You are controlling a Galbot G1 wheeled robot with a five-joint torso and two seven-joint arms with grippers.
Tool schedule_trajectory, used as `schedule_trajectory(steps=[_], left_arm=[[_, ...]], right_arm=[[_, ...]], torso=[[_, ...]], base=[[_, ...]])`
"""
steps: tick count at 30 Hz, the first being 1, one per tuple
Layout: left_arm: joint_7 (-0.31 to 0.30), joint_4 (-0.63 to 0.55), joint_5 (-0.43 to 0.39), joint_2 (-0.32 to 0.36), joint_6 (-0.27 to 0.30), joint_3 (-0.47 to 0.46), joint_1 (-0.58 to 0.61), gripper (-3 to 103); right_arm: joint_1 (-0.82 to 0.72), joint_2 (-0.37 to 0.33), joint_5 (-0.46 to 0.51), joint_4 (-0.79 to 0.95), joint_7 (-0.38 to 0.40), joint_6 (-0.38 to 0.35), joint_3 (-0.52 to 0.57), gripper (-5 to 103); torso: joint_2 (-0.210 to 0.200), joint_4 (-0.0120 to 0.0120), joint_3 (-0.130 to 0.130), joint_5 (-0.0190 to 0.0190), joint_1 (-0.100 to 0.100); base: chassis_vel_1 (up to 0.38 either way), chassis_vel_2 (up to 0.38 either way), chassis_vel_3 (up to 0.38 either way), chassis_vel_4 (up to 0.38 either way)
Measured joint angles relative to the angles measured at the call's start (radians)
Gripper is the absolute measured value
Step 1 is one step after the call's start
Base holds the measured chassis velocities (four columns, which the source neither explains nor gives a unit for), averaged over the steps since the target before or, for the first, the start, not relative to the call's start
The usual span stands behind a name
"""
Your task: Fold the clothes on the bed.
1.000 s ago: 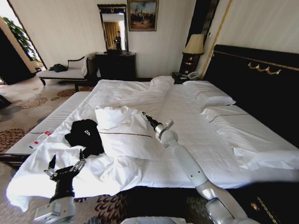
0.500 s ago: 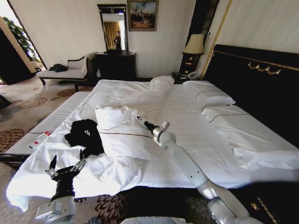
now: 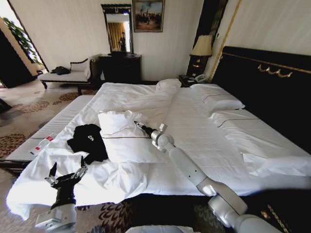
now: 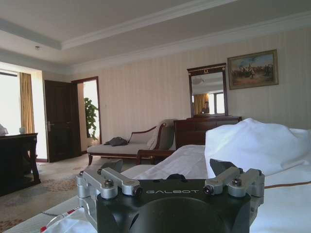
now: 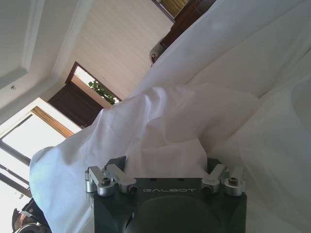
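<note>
The pillow (image 3: 127, 141) is under the right gripper (image 3: 137, 124) mid-frame and should be drawn clear of the T-shirt (image 3: 88, 141); the left gripper (image 3: 65, 173), fingers spread, is held lower left.

Black T-shirt (image 3: 88, 138); white pillow (image 3: 146, 145).

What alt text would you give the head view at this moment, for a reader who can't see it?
A black T-shirt lies crumpled on a large white bed, neither gripper touching it. The right gripper reaches over a white pillow beside the shirt; the left gripper hovers open at the bed's near edge.
</note>
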Motion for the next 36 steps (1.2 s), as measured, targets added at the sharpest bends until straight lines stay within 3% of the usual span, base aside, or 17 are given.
schedule_trajectory(steps=[6,9,10,11,12,14,16,17,19,20,22,23,28,34,35,36], left_arm=[[0.000,0.010,-0.005,0.004,0.001,0.003,-0.008,100],[0.000,0.011,-0.006,0.006,0.001,0.003,-0.009,100],[0.000,0.011,-0.010,0.009,0.003,0.002,-0.009,100],[0.000,0.011,-0.014,0.011,0.004,-0.001,-0.009,100],[0.000,0.010,-0.017,0.013,0.006,-0.003,-0.009,100],[0.000,0.009,-0.020,0.014,0.007,-0.005,-0.009,100],[0.000,0.006,-0.021,0.015,0.007,-0.006,-0.008,100],[0.000,0.002,-0.023,0.016,0.008,-0.007,-0.006,100],[0.000,-0.002,-0.025,0.018,0.008,-0.008,-0.005,100],[0.000,-0.006,-0.030,0.019,0.010,-0.011,-0.004,100],[0.000,-0.011,-0.035,0.021,0.011,-0.013,-0.004,100],[0.000,-0.014,-0.040,0.022,0.012,-0.015,-0.004,100],[-0.001,-0.020,-0.053,0.027,0.014,-0.018,-0.006,100],[0.000,-0.025,-0.042,0.021,0.014,0.017,-0.009,100],[0.000,-0.026,-0.033,0.017,0.014,0.031,-0.008,100],[0.000,-0.026,-0.033,0.017,0.014,0.031,-0.008,100]], right_arm=[[-0.004,0.002,-0.009,0.004,-0.005,0.003,-0.004,62],[-0.004,0.002,-0.009,0.006,-0.006,0.006,-0.004,62],[-0.005,0.002,-0.009,0.008,-0.006,0.008,-0.004,51],[-0.005,0.001,-0.009,0.012,-0.008,0.014,-0.003,51],[-0.006,0.001,-0.009,0.017,-0.011,0.018,-0.003,40],[-0.008,0.001,-0.008,0.024,-0.016,0.025,-0.002,34],[-0.013,0.000,-0.007,0.037,-0.022,0.037,0.000,34],[-0.020,-0.001,-0.006,0.055,-0.028,0.052,0.005,23],[-0.029,-0.002,-0.004,0.075,-0.030,0.068,0.013,23],[-0.044,-0.005,-0.004,0.109,-0.030,0.086,0.028,13],[-0.061,-0.010,-0.005,0.143,-0.030,0.102,0.045,13],[-0.080,-0.016,-0.012,0.179,-0.030,0.116,0.064,3],[-0.177,-0.050,-0.057,0.334,-0.031,0.161,0.167,2],[-0.386,-0.102,-0.106,0.529,-0.028,0.190,0.358,2],[-0.458,-0.109,-0.118,0.587,-0.026,0.204,0.437,2],[-0.458,-0.109,-0.118,0.587,-0.026,0.204,0.437,2]], torso=[[0.000,0.0000,0.000,0.0001,0.000],[0.000,0.0000,0.000,0.0001,0.000],[0.000,0.0001,0.000,0.0001,0.000],[0.000,0.0001,0.000,0.0001,0.000],[0.000,0.0001,0.000,0.0001,0.000],[0.000,0.0001,0.000,0.0001,0.000],[0.000,0.0001,0.000,0.0001,0.000],[0.000,0.0002,0.000,0.0001,0.000],[0.000,0.0003,0.000,0.0002,0.000],[0.000,0.0004,0.000,0.0002,0.000],[0.000,0.0005,0.000,0.0002,0.000],[0.000,0.0006,0.000,0.0003,0.000],[0.000,0.0005,0.000,0.0003,0.000],[0.000,-0.0002,0.000,0.0005,0.000],[0.000,-0.0003,0.000,0.0005,0.000],[0.000,-0.0003,0.000,0.0005,0.000]], base=[[0.000,0.000,0.000,0.000],[0.000,0.000,0.000,0.000],[0.000,0.000,0.000,0.000],[0.000,0.000,0.000,0.000],[0.000,0.000,0.000,0.000],[0.000,0.000,0.000,0.000],[0.000,0.000,0.000,0.000],[0.000,0.000,0.000,0.000],[0.000,0.000,0.000,0.000],[0.000,0.000,0.000,0.000],[0.000,0.000,0.000,0.000],[0.000,0.000,0.000,0.000],[0.000,0.000,0.000,0.000],[0.000,0.000,0.000,0.000],[0.000,0.000,0.000,0.000],[0.000,0.000,0.000,0.000]])
